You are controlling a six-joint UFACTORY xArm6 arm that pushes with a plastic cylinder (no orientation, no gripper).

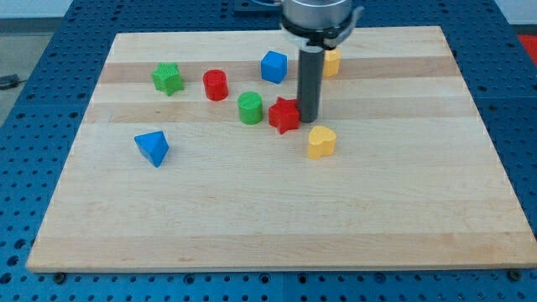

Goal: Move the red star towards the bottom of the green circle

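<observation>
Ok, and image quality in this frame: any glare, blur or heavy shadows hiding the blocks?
Camera view: even, soft lighting, no glare on the board; blocks sharp, with only faint short shadows; my tip is in focus at the red star on the view's right side; the arm's upper part is cropped at the view's top.

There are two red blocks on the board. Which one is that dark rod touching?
The red star. My tip sits against its right side. The red cylinder stands apart, farther to the view's left.

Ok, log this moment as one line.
tip touching red star on its right | star right of green circle, small gap | not yet below circle
</observation>
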